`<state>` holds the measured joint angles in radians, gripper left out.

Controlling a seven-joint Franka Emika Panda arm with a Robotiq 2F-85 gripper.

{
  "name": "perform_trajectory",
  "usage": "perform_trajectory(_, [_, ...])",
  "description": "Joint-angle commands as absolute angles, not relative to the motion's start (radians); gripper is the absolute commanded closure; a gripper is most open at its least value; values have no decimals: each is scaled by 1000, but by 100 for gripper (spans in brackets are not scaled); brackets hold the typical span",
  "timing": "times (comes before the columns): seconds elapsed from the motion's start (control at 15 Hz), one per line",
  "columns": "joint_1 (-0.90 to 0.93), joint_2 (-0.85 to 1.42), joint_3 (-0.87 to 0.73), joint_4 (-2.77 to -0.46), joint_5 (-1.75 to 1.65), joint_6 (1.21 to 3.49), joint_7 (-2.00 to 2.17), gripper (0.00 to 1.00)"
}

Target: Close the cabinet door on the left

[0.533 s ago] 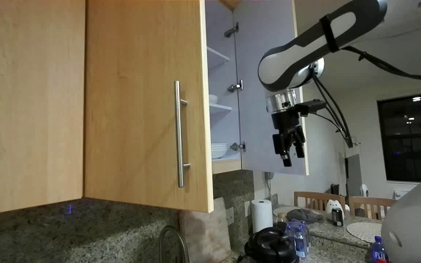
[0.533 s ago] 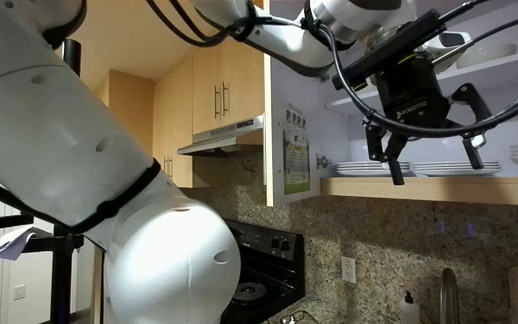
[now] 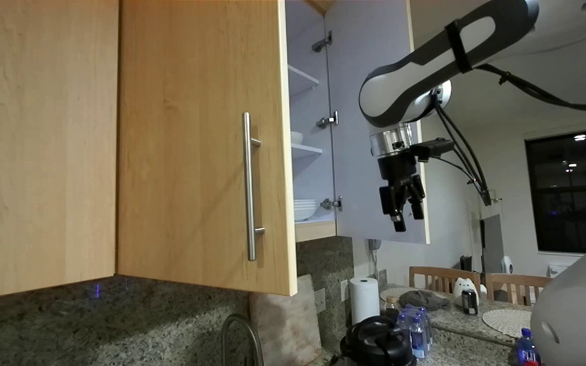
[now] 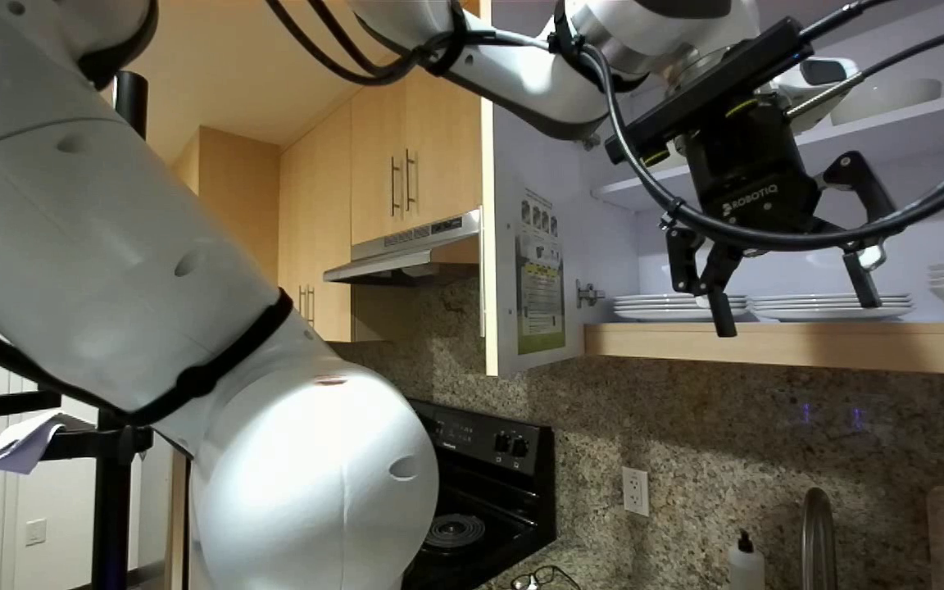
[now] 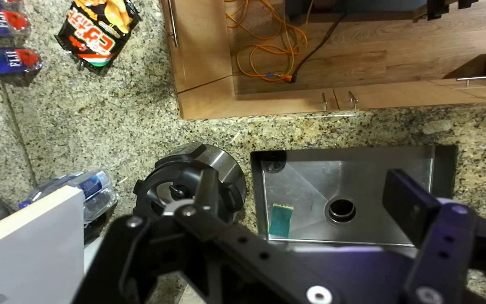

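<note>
The cabinet door (image 3: 186,152) is a tall light-wood panel with a slim vertical metal bar handle (image 3: 249,188) near its free edge. It stands open. In an exterior view its pale inner face with a printed sheet (image 4: 539,279) shows. It is out of the wrist view. My gripper (image 3: 408,221) is open and empty, pointing down, apart from the door, with the pale door panel behind it. In an exterior view the gripper (image 4: 796,315) hangs in front of the open shelves. In the wrist view its fingers (image 5: 304,181) are wide apart above the sink.
A pale door panel (image 3: 369,168) stands open; it also shows in the wrist view (image 5: 36,253). Plates (image 4: 828,307) lie on the lower shelf (image 4: 767,340). Below are the sink (image 5: 378,169), a black-lidded pot (image 5: 226,164) and a faucet (image 4: 818,533). A range hood (image 4: 415,242) hangs beyond the door.
</note>
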<state>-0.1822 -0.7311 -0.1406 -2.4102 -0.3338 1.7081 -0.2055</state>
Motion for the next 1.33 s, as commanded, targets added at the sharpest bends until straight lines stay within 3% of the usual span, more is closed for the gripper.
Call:
perform_trajectory(0.0, [-162, -732, -154, -2407, -343, 1701, -196, 0])
perform_trajectory(1.27, [-42, -999, -90, -2421, -362, 1700, -242, 0])
